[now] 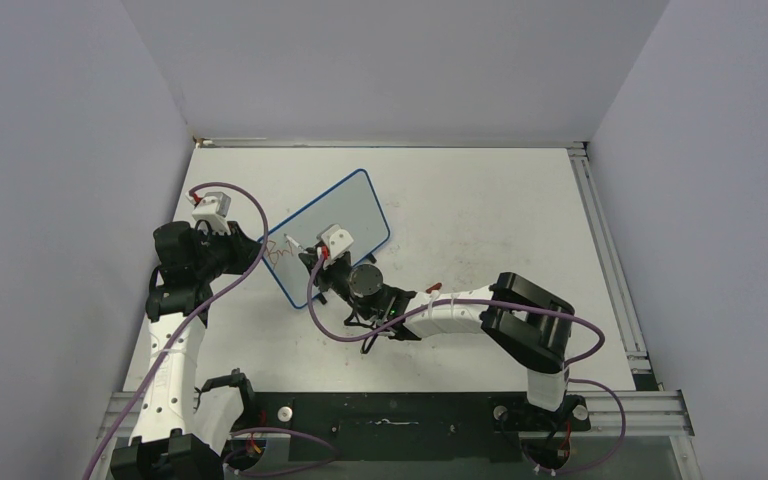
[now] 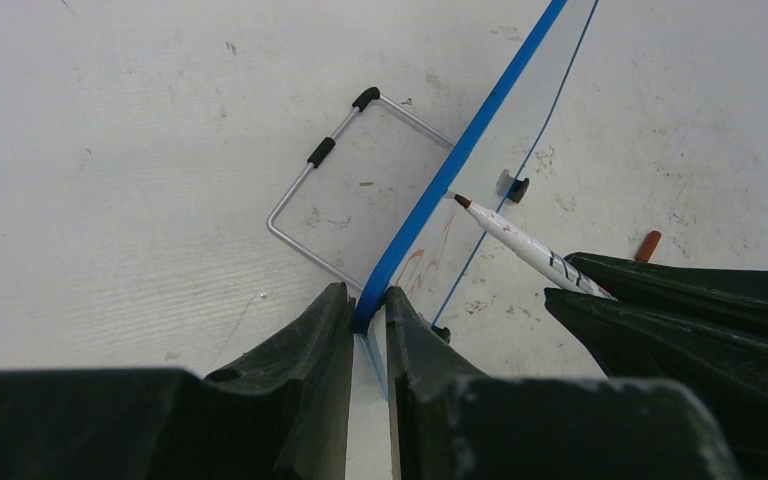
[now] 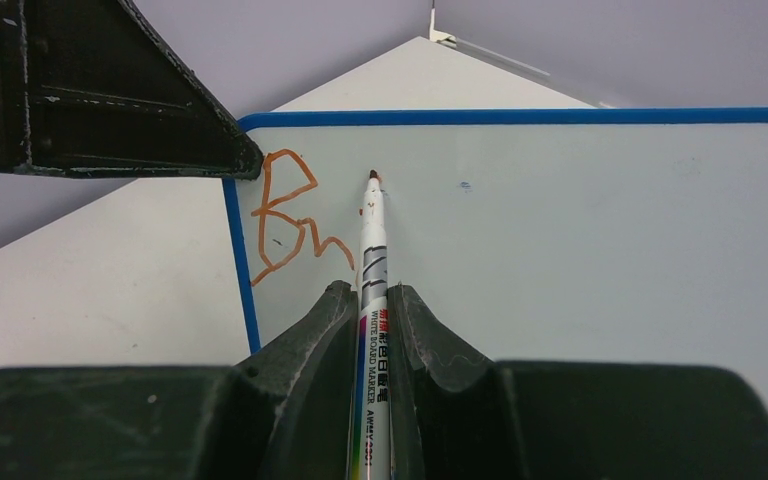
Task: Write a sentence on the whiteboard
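Note:
The whiteboard (image 1: pixel 335 232) with a thin blue frame stands tilted on the table, left of centre. My left gripper (image 2: pixel 368 305) is shut on its blue edge (image 2: pixel 430 205) at the near corner. My right gripper (image 3: pixel 371 295) is shut on a white whiteboard marker (image 3: pixel 371 265), its red tip at the board's face (image 3: pixel 580 220). The sentence (image 3: pixel 285 215) is only an orange "Bn" near the board's left edge, also in the top view (image 1: pixel 280 250). The marker shows in the left wrist view (image 2: pixel 520 240), tip at the board.
The board's wire stand (image 2: pixel 345 180) with black sleeves lies flat behind it. A red marker cap (image 1: pixel 433 288) lies on the table by my right arm, also in the left wrist view (image 2: pixel 646 245). Grey walls enclose the table; a rail runs along its right edge (image 1: pixel 610 260).

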Controlling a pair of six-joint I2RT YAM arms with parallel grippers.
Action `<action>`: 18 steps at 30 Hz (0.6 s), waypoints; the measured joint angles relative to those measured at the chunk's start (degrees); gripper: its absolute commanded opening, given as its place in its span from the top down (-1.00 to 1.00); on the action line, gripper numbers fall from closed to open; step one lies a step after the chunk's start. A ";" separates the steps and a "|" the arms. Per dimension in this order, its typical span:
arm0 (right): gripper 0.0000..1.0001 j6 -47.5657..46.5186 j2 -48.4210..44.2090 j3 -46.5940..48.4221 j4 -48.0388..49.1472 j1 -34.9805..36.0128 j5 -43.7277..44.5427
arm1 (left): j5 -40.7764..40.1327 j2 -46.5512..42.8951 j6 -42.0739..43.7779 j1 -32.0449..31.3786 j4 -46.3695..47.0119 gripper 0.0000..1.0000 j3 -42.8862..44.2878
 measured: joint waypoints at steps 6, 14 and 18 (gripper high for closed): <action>0.89 -0.17 -0.50 -0.46 0.04 0.63 -0.17 | 0.04 -0.09 0.00 0.00 -0.04 1.00 0.00; 0.89 -0.17 -4.79 -3.91 0.07 1.07 -0.15 | 0.02 -0.11 -0.02 0.00 -0.09 1.00 0.00; 0.89 -0.17 -5.31 -4.74 0.37 1.07 -0.04 | 0.02 -0.11 -0.02 0.00 -0.11 1.00 0.00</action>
